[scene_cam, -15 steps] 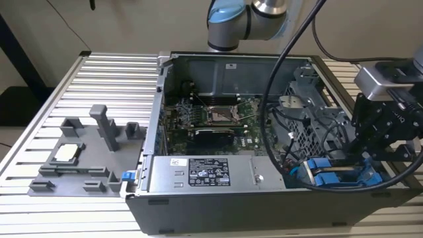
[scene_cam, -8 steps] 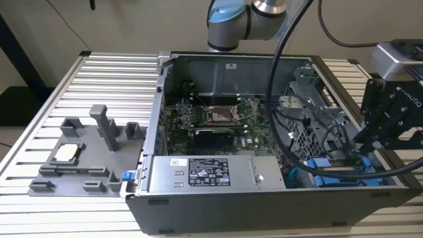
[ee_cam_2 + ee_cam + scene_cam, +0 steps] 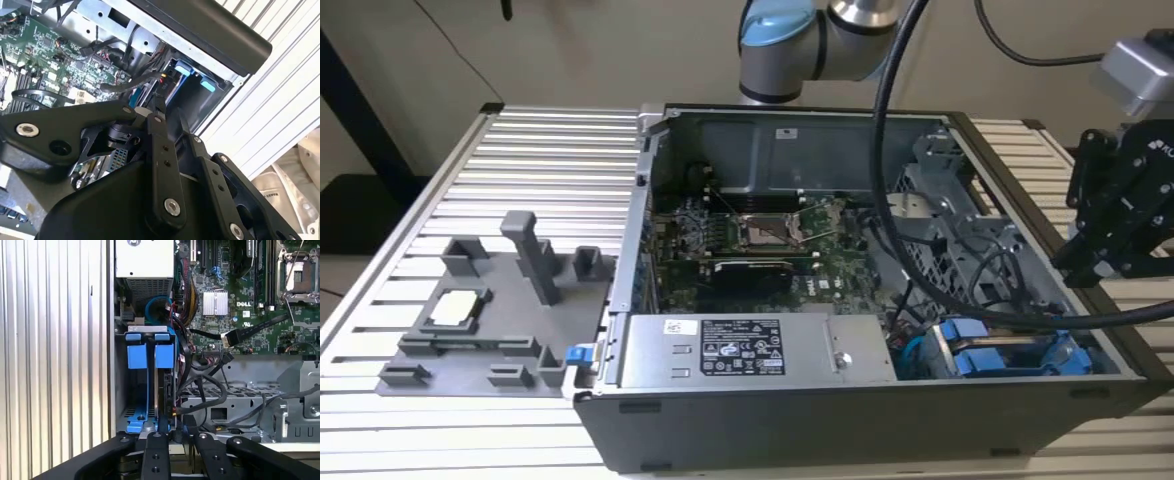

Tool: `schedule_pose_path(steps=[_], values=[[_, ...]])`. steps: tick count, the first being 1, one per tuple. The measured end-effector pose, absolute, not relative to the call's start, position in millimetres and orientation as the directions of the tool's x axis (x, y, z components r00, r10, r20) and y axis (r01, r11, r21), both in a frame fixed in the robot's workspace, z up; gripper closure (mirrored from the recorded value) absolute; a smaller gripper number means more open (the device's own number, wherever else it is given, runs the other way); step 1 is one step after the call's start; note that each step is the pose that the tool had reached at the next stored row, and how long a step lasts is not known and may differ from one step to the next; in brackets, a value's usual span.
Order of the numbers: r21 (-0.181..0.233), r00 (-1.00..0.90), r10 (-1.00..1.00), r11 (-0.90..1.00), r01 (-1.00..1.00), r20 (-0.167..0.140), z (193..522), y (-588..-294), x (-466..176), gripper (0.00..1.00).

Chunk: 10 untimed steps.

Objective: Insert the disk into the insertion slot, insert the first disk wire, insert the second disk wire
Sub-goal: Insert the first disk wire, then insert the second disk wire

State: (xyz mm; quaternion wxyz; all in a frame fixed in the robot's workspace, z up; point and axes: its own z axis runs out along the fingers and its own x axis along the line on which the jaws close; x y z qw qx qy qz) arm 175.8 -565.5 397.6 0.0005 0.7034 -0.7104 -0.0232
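With the disk [image 3: 164, 358] seemingly seated at the case's [image 3: 854, 425] five o'clock corner, wiring seems in hand: the gripper [image 3: 1101, 262] hangs at three o'clock, its jaws stand part open, and the loose wire [image 3: 231, 338] wants squaring up.

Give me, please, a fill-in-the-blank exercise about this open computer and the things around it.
1. The two drive carriers in the bay have ___ frames.
2. The grey fixture stands on the slatted table, at the exterior view's ___ of the computer case.
3. The gripper hangs beyond the case's wall at the exterior view's ___.
Missing words: blue; left; right.
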Motion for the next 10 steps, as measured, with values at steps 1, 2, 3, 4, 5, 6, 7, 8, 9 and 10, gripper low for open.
schedule_pose_path(steps=[1,2,3,4,5,6,7,8,9,10], values=[[0.034,-0.010,-0.999,0.009,-0.999,-0.032,397.7,-565.5,175.8,0.73],[0.034,-0.010,-0.999,0.009,-0.999,-0.032,397.7,-565.5,175.8,0.73],[0.034,-0.010,-0.999,0.009,-0.999,-0.032,397.7,-565.5,175.8,0.73],[0.034,-0.010,-0.999,0.009,-0.999,-0.032,397.7,-565.5,175.8,0.73],[0.034,-0.010,-0.999,0.009,-0.999,-0.032,397.7,-565.5,175.8,0.73],[0.034,-0.010,-0.999,0.009,-0.999,-0.032,397.7,-565.5,175.8,0.73],[0.034,-0.010,-0.999,0.009,-0.999,-0.032,397.8,-565.5,175.8,0.73],[0.034,-0.011,-0.999,0.010,-0.999,-0.031,397.8,-564.7,175.4,0.73],[0.034,-0.012,-0.999,0.011,-0.999,-0.031,397.9,-563.3,174.6,0.73],[0.034,-0.013,-0.999,0.012,-0.999,-0.032,397.7,-561.9,173.7,0.73]])
